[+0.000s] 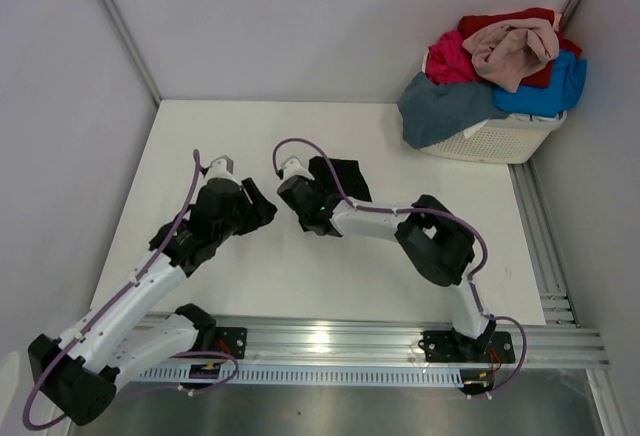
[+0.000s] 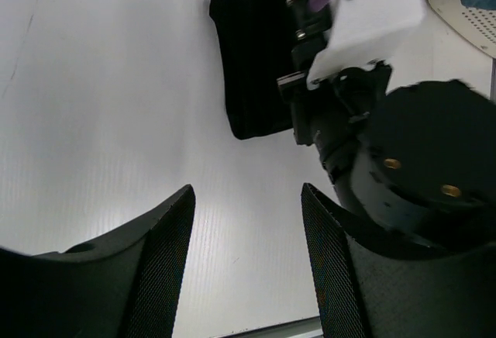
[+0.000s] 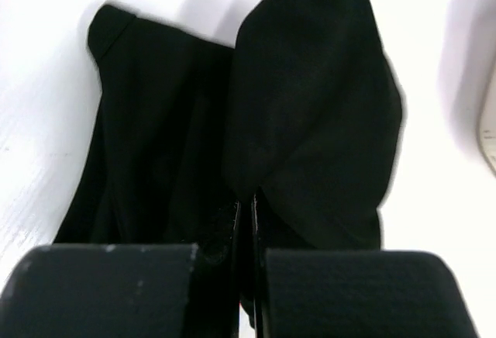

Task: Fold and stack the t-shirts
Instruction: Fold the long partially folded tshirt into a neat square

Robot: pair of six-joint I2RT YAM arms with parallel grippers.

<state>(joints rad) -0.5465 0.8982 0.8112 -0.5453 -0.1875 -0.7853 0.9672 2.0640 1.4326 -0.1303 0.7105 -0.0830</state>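
Note:
A black t-shirt (image 1: 348, 178) lies bunched on the white table (image 1: 200, 156), just behind my right gripper (image 1: 312, 198). In the right wrist view the jaws of that gripper (image 3: 248, 208) are shut on a fold of the black t-shirt (image 3: 310, 90). My left gripper (image 1: 260, 212) hovers to the left of it, open, with only bare table between its fingers (image 2: 174, 229). From the left wrist view the black t-shirt (image 2: 252, 67) shows beyond the right gripper. More t-shirts are heaped at the back right: beige-pink (image 1: 515, 51), red (image 1: 497, 24), magenta (image 1: 450, 58), bright blue (image 1: 552, 91) and slate grey-blue (image 1: 445, 108).
A white slotted basket (image 1: 500, 141) in the back right corner holds the heap; the grey-blue shirt hangs over its left rim. Walls close in the table on the left, back and right. A metal rail (image 1: 400, 341) with both arm bases runs along the near edge.

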